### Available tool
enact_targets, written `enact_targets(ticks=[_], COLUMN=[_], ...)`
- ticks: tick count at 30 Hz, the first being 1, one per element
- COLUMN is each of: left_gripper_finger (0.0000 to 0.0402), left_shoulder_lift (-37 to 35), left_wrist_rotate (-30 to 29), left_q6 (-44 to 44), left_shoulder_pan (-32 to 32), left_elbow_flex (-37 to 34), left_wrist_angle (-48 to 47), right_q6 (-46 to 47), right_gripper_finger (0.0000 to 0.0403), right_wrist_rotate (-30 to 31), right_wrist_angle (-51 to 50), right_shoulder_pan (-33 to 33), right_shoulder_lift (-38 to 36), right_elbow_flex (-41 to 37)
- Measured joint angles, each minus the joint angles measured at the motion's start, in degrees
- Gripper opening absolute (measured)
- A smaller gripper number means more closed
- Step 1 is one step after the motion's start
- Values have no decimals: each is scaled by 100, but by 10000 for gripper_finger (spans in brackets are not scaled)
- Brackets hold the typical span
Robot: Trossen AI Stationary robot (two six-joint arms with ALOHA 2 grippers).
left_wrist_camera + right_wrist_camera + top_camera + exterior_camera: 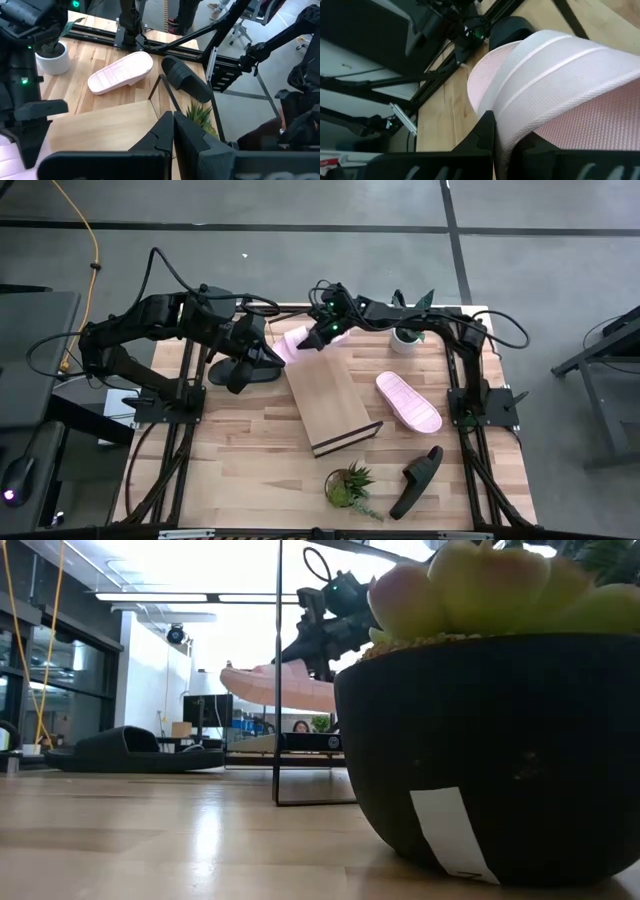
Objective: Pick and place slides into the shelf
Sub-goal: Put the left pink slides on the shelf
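My right gripper (318, 332) is shut on a pale pink slide (294, 344), held in the air over the far end of the shelf (330, 405), a slanted light-wood board on a thin wire frame. The second pink slide (408, 402) lies sole-up on the table, right of the shelf. One black slide (415, 480) lies near the front right. The other black slide (245, 372) lies left of the shelf, under my left gripper (252, 352). That gripper is shut on nothing (172, 131) and hovers above the table. My right gripper pinches the pink slide's wide strap (520, 115) between its two fingers, at the strap's edge. The fingers come from above, slanting down (322, 635). The slide (280, 685) is lifted clear of the table and the shelf, and tilted.
A plant in a white pot (408, 335) stands at the far edge beside the right arm. A green plant in a dark pot (350, 485) stands near the front and fills the low view's right (490, 740). Bare tabletop (240, 450) lies front left.
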Motion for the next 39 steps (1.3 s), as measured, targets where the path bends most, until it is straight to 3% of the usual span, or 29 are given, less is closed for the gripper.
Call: enact_targets(ticks=[22,27,39], left_gripper_finger=[1,1,1], left_shoulder_lift=[0,0,0], left_wrist_rotate=[0,2,0], left_q6=[17,17,17], left_shoulder_pan=[0,0,2], left_elbow_flex=[0,0,0], left_wrist_angle=[-199,-277,-277], right_q6=[49,-8,-215], right_gripper_finger=[0,0,1], right_wrist_rotate=[293,600,597], right_wrist_angle=[381,541,475], right_shoulder_pan=[-93,-87,-81], right_shoulder_lift=[531,536,536], right_elbow_flex=[-26,-22,-22])
